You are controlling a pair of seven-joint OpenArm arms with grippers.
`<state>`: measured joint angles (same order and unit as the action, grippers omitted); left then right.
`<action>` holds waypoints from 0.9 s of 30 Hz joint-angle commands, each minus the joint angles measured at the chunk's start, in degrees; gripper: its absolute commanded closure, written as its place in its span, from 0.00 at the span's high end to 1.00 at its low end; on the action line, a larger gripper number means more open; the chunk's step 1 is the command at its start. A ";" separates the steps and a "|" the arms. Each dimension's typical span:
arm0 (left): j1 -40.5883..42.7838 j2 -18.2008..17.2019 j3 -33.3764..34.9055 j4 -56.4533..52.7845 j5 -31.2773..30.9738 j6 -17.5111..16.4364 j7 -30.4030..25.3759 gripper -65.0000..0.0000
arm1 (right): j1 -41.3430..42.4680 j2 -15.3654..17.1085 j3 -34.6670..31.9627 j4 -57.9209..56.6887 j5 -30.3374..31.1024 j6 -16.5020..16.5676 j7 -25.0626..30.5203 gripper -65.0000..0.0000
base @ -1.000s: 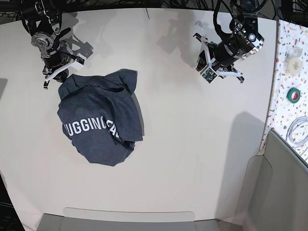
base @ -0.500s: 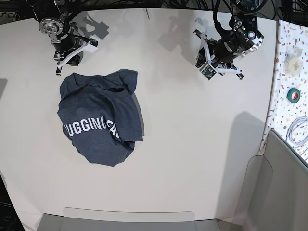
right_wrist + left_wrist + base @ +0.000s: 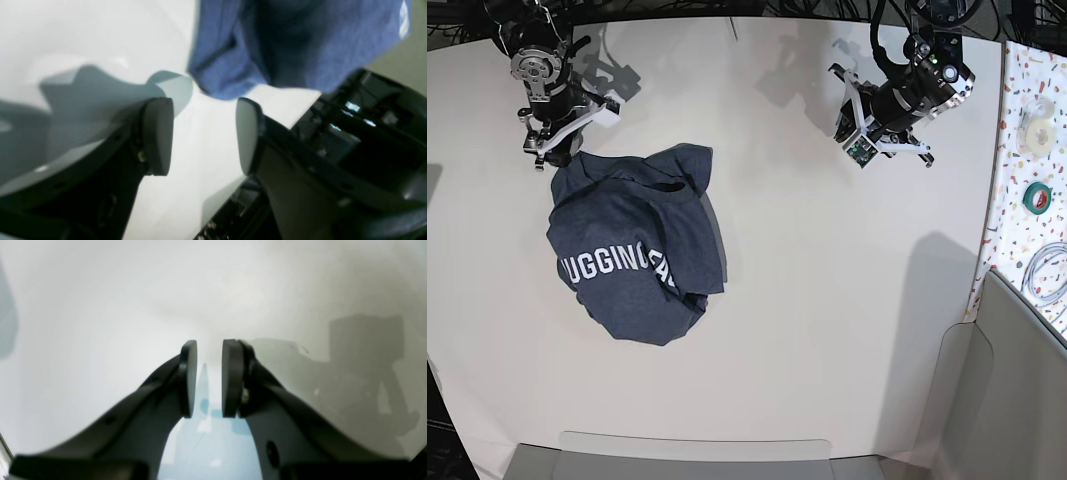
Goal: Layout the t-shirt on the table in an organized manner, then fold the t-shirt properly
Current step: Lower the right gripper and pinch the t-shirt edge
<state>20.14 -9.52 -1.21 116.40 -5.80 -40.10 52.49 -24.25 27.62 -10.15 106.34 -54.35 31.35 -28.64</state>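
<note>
A: Where is the shirt (image 3: 634, 255)?

B: It lies crumpled in a heap on the left part of the table (image 3: 827, 300) in the base view, with white lettering facing up and partly hidden by a fold.

A: And the right gripper (image 3: 552, 135)?

B: It sits at the shirt's upper left edge, well above it. In its wrist view the right gripper (image 3: 203, 136) has its jaws parted with bare table between the pads (image 3: 158, 136). The blue cloth (image 3: 283, 43) lies well below the tips. Nothing is in the gap.

A: Does it touch the cloth?

B: No, it is well above it, though the wrist view is blurred and from the base view the gripper overlaps the shirt's edge.

A: The left gripper (image 3: 879, 125)?

B: It is near the table's far right side, well apart from the shirt. In its wrist view the left gripper (image 3: 209, 378) shows a narrow gap between two dark straight-edged pads (image 3: 188, 378), with only white table behind. It holds nothing.

A: Anything else in sight?

B: A speckled strip (image 3: 1017, 180) runs along the right edge. On it sit a green tape roll (image 3: 1037, 197), a clear spool (image 3: 1037, 123) and a coil of white cable (image 3: 1049, 272).
</note>
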 commanded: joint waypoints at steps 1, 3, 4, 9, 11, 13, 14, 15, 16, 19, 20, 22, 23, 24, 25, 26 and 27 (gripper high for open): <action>-0.14 -0.28 -0.15 1.18 -0.48 0.23 -0.84 0.20 | 0.65 0.65 0.09 -0.98 -0.03 0.43 -0.15 0.49; -0.14 -0.28 -0.24 1.18 -0.48 0.23 -0.84 0.20 | 1.96 0.56 0.00 -3.36 0.06 0.43 -0.06 0.49; -0.14 -0.28 -0.24 1.18 -0.48 0.23 -0.84 0.20 | 2.40 0.56 0.00 -4.24 0.33 0.43 -0.06 0.49; -0.14 -0.28 -0.15 1.18 -0.48 0.23 -0.84 0.20 | 5.83 1.35 -2.55 -7.14 4.81 0.43 -0.15 0.49; -0.14 -0.28 -0.06 1.18 -0.48 0.23 -0.84 0.20 | 7.24 1.35 -4.22 -8.37 4.98 0.43 -0.15 0.49; -0.14 -0.28 -0.06 1.18 -0.48 0.23 -0.84 0.20 | 8.65 1.26 -5.98 -9.42 4.98 0.43 -0.50 0.49; -0.14 -0.28 -0.06 1.18 -0.48 0.23 -0.84 0.20 | 9.35 1.26 -6.95 -9.95 4.98 0.43 -0.50 0.49; -0.14 -0.28 -0.06 1.18 -0.48 0.23 -0.84 0.20 | 10.05 1.26 -7.91 -10.13 4.98 0.43 -0.59 0.49; -0.14 -0.28 -0.15 1.18 -0.48 0.23 -0.84 0.20 | 10.40 1.26 -8.79 -10.48 4.98 0.43 -0.59 0.49; -0.14 -0.28 -0.24 1.18 -0.48 0.23 -0.84 0.20 | 11.37 1.26 -10.37 -11.00 4.98 0.43 -0.59 0.49; -0.14 -0.28 -0.24 1.18 -0.48 0.23 -0.84 0.20 | 11.63 1.26 -10.73 -11.44 4.98 0.43 -0.59 0.49; -0.14 -0.28 -0.15 1.10 -0.48 0.23 -0.84 0.20 | 11.90 1.26 -10.99 -12.32 4.90 0.43 -0.68 0.49; -0.14 -0.28 -0.15 1.10 -0.48 0.23 -0.84 0.20 | 12.07 1.17 -10.99 -12.94 4.90 0.51 -0.68 0.49; -0.14 -0.28 -0.15 1.10 -0.48 0.23 -0.84 0.20 | 12.25 1.17 -10.99 -13.47 4.90 1.04 -0.68 0.49; -0.23 -0.28 -0.15 1.10 -0.48 0.23 -0.84 0.20 | 12.51 1.17 -10.99 -13.91 4.90 2.18 -0.68 0.49; -0.23 -0.28 -0.15 1.10 -0.48 0.23 -0.84 0.20 | 12.51 1.17 -10.99 -13.99 4.81 3.42 -0.68 0.49; -0.23 -0.28 -0.15 1.10 -0.48 0.23 -0.84 0.20 | 12.43 1.17 -10.99 -13.91 4.81 4.12 -0.68 0.49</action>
<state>20.16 -9.52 -1.23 116.40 -5.78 -40.10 52.51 -10.41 28.82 -20.18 94.17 -54.39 27.79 -31.83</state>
